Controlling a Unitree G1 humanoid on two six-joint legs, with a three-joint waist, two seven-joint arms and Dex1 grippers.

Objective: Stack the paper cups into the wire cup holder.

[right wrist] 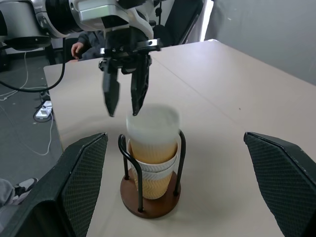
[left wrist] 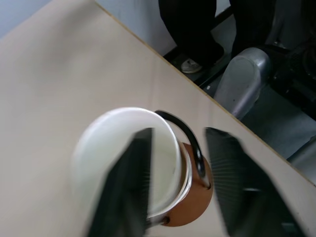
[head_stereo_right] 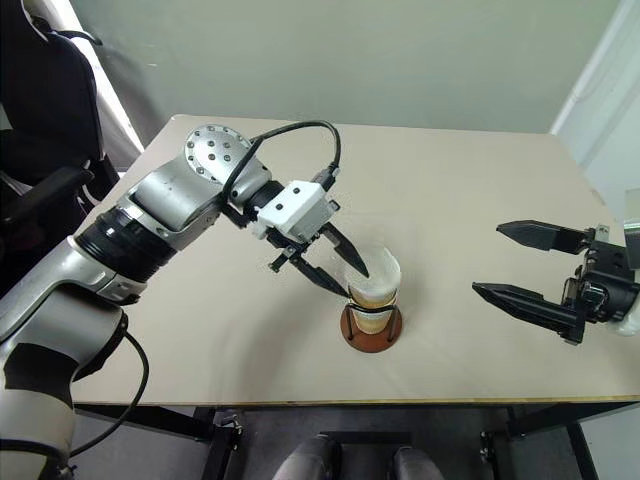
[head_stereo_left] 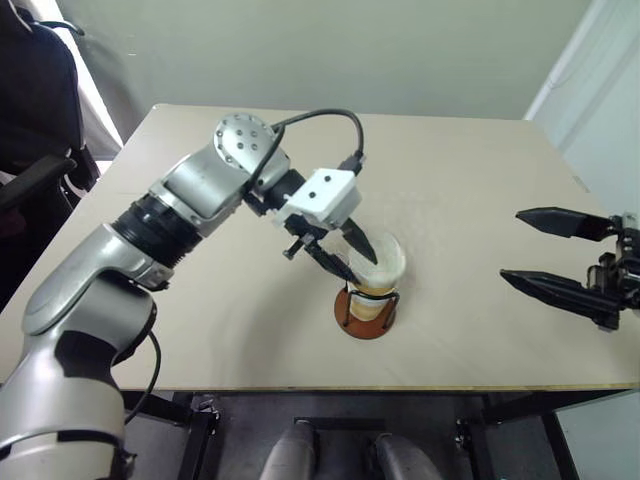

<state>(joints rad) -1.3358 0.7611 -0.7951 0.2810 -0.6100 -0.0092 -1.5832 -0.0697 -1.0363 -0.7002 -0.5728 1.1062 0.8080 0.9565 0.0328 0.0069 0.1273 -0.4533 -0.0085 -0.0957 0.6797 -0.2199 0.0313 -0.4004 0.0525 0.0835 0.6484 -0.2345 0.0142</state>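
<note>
Wire cup holder (head_stereo_left: 366,318) near the desk's (head_stereo_left: 470,180) front edge, paper cups (right wrist: 152,148) nested inside, top cup's rim between the parted fingers of the left gripper (head_stereo_left: 358,260); right gripper (head_stereo_left: 533,252) wide apart, empty, near right edge.

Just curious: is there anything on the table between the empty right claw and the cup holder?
No. In the left eye view only bare table lies between the right claw and the cup holder.

Silver left arm (head_stereo_left: 190,200), black cable, white wrist block.
</note>
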